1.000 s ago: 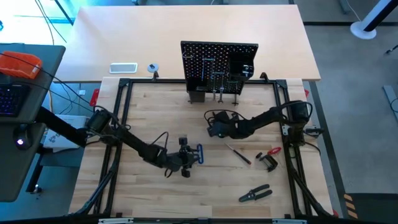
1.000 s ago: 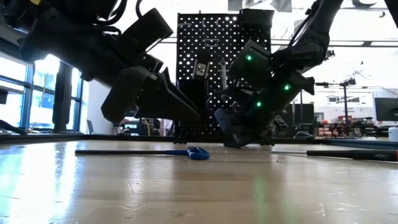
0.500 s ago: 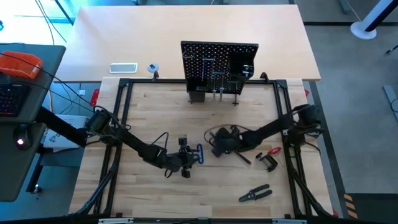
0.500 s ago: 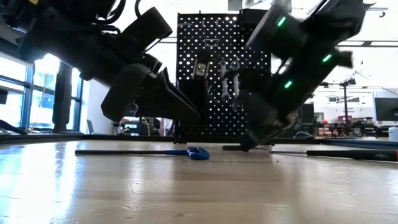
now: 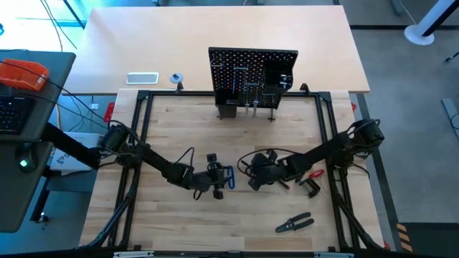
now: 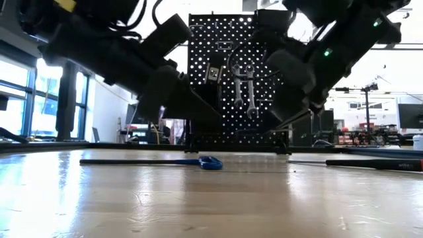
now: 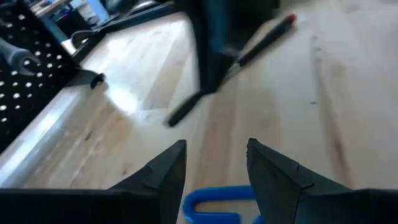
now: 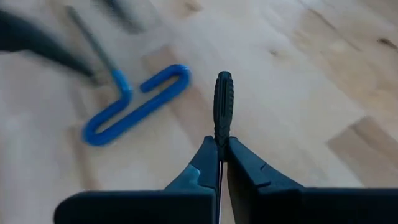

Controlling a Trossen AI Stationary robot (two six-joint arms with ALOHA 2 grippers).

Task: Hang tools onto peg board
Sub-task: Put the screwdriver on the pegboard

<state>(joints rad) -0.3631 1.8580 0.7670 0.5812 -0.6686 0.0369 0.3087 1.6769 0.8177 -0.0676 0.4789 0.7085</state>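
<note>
The peg board (image 5: 252, 75) stands upright at the far edge, and two silver wrenches (image 6: 244, 82) hang on it. A blue-handled bent key (image 5: 228, 175) lies flat on the table. My left gripper (image 7: 214, 146) is open just above it, a finger on either side of the key's blue loop (image 7: 217, 200), touching nothing. To the right of the key, my right gripper (image 5: 254, 180) is raised off the table. It is shut on a thin black ribbed tool (image 8: 222, 102). My right gripper pinches the black ribbed tool partway along its length between the two fingertips. The fingers slant down, coming from the table's right. The tool runs along the fingers and sticks out beyond them, lifted clear of the table.
A screwdriver (image 6: 370, 162) lies on the table by the right arm. A red-and-black clamp (image 5: 310, 183) sits right of it, and black-handled pliers (image 5: 294, 223) lie nearer the front edge. Beyond the frame are a white tray (image 5: 142, 77) and a tape roll (image 5: 176, 78).
My right gripper has gone from the middle of the table toward the near edge and has risen from the table top. In the low view it now stands clear of the two wrenches on the board.
</note>
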